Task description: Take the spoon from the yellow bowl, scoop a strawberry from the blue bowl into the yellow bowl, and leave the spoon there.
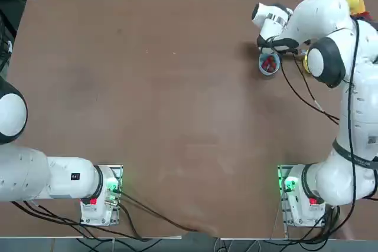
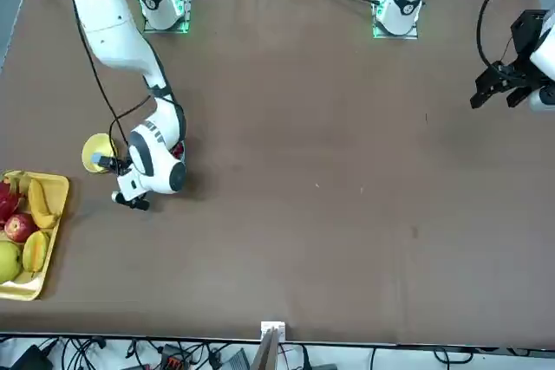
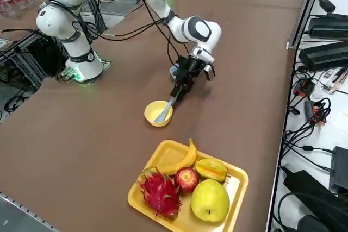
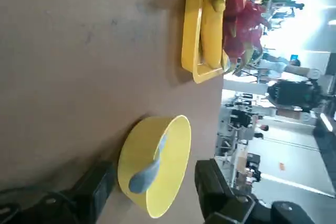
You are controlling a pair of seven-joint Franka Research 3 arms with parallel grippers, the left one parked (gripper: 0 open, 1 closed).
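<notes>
From overhead, most of what you need is hidden: the right arm covers the yellow bowl, and only the blue bowl [image 1: 269, 64] shows, sitting on the surface [image 1: 165, 104] just beside the wrist with red strawberries [image 1: 269, 63] inside. Use this view only to remember where the scoop comes next.

From the front, the yellow bowl [image 2: 98, 152] peeks out beside the wrist, with the fruit tray [image 2: 35, 288] near it. Keep your approach clear of that tray.

From the right side, the right tool [image 3: 178, 92] hangs tilted over the upper end of the spoon [image 3: 164, 111], whose scoop end rests in the yellow bowl [image 3: 158, 113] while the handle leans over the rim toward the tool. I judge the step in hand to be the pickup; whether the handle is already pinched cannot be told here. The blue bowl [image 3: 175, 70] is mostly hidden behind the tool.

From the wrist, the right tool [image 4: 152, 190] stands wide, its two fingers [image 4: 94, 190] straddling the near wall of the yellow bowl [image 4: 157, 166], and the spoon [image 4: 149, 166] lies between them, not gripped. Centre the handle between the fingers before closing, and grip high on the handle, above the rim, so a finger does not catch the bowl wall and tip it. Close gently, then lift straight before swinging toward the blue bowl.
</notes>
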